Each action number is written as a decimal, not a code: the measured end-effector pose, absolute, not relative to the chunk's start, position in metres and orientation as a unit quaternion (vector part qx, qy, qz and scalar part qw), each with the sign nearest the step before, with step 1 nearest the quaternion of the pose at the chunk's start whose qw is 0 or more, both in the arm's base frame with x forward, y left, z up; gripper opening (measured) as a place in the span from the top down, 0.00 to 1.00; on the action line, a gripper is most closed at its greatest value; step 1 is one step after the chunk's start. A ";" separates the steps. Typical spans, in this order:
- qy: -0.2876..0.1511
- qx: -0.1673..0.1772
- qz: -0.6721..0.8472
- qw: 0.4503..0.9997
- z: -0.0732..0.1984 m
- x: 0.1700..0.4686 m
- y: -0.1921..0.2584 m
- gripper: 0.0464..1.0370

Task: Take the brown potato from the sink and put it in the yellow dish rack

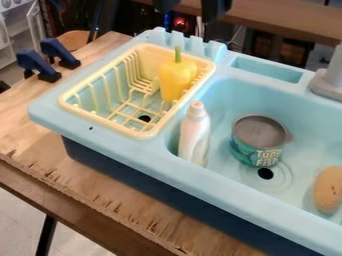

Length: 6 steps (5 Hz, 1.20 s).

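Two blue clamps (41, 62) on the bench (40, 120), left of a light-blue toy sink (107, 146). Next, a pale yellow dish rack (141, 134) with a yellow pepper (175, 80) standing upright near the back right corner. Black claw (191, 9) at the top edge, spread wide, nothing pinched, nearest to that pepper. Then, down in the basin: white bottle (194, 136) by the left wall, green can (257, 142) upright near the drain (266, 173), tan potato-like thing (328, 190) far right.

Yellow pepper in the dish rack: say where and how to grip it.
Come down from above and close on the upper body of the yellow pepper, below its green stem: it stands upright, and the dish rack around it would likely hinder a side approach.
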<state>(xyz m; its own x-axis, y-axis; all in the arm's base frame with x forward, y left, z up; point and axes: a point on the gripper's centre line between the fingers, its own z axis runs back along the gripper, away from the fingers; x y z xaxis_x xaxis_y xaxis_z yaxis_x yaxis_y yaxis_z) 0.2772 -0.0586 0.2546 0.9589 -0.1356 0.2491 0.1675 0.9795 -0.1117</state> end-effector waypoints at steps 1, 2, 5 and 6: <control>-0.109 -0.062 -0.078 0.989 0.247 0.278 -0.061 0.03; -0.130 -0.038 -0.106 0.985 0.240 0.283 -0.098 0.03; -0.148 -0.045 -0.131 0.979 0.204 0.286 -0.160 0.03; -0.129 -0.053 -0.140 0.980 0.182 0.292 -0.173 0.03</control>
<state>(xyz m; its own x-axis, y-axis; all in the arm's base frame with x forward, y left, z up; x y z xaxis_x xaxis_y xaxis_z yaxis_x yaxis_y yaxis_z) 0.2916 -0.1729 0.1824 0.9277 -0.2609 0.2669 0.2883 0.9551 -0.0686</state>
